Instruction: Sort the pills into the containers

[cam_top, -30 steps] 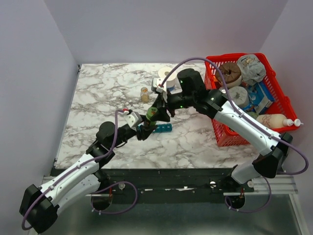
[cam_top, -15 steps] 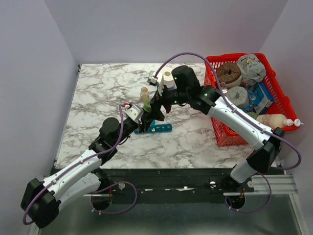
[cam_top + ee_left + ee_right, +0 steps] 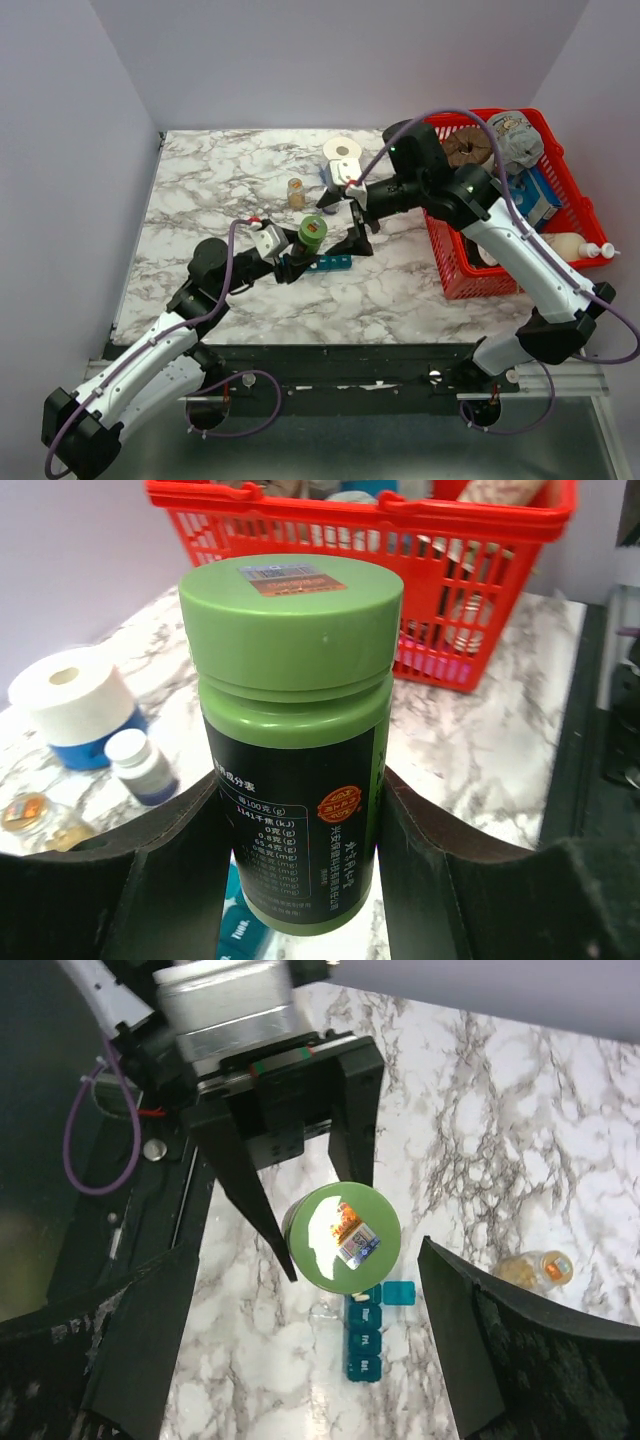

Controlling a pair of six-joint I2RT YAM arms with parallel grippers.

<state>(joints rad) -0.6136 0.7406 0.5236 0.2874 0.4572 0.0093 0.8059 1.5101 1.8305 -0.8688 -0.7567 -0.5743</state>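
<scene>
Left gripper (image 3: 300, 900): clenched on the green bottle (image 3: 295, 730). My two black fingers (image 3: 150, 870) press its dark label from either side, low on the body.
Green bottle: upright, with its cap on and a small sticker on top of the cap. I hold it above the marble table (image 3: 200, 200), near the middle, over the middle of the pill organizer (image 3: 368, 1335).
Right gripper (image 3: 343, 222): spread wide and grasping nothing. It hangs just right of the bottle. In its own wrist view the cap sits between my two fingers, which both stand well apart from it.
Pill organizer: a teal strip of small square compartments, flat on the table and running left to right. Its middle is under the bottle and its right part shows just to the right. A teal flap lies open beside the part nearest the bottle.
Small pale object (image 3: 360, 1299): at that same part of the organizer, too small to tell what it is.
Amber bottle (image 3: 296, 192): small, on the table on the far side of the green bottle and apart from it.
White roll (image 3: 342, 150): farther back on the table, on a blue base, with a small white-capped bottle (image 3: 135, 765) just beside it.
Red basket (image 3: 470, 285): at the right side of the table, full of packaged goods. My right arm passes over its left wall.
</scene>
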